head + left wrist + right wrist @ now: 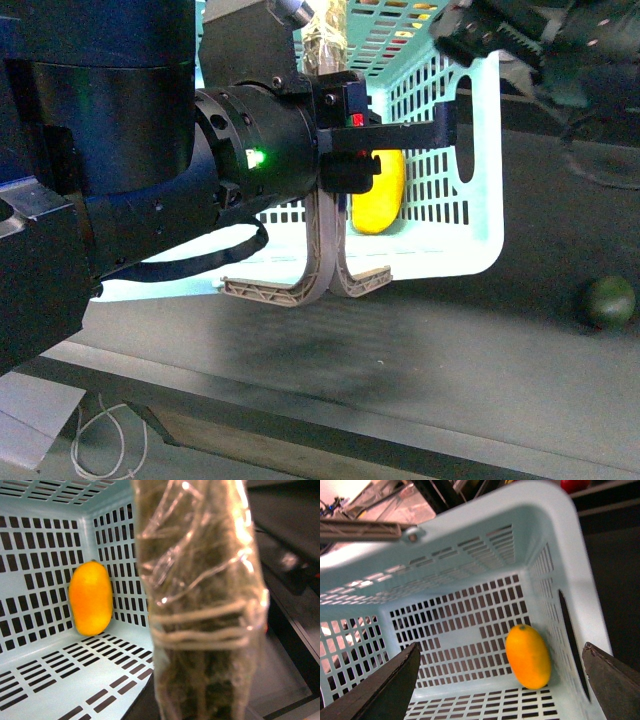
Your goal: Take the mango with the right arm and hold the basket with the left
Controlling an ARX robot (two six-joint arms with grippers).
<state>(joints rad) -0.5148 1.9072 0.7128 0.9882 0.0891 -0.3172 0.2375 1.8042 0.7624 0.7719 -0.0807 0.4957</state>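
The light turquoise basket (470, 210) is tipped toward me, two grey-brown curved parts of my left gripper showing at the front. My left gripper (345, 130), on the bulky black arm with the green light, is shut on the basket at its near rim. The yellow-orange mango (380, 195) lies inside against a slotted wall, near a corner (90, 599). A blurred film-wrapped brown shape (200, 605) fills the middle of the left wrist view. My right gripper (500, 690) hovers open over the basket's mouth, with the mango (527, 655) deeper down between its dark fingers (385, 690).
A dark green round fruit (610, 300) sits on the dark table to the right of the basket. A red fruit (575, 484) shows beyond the basket's far rim. A loose white cord (110, 440) lies below the table's front edge at the lower left.
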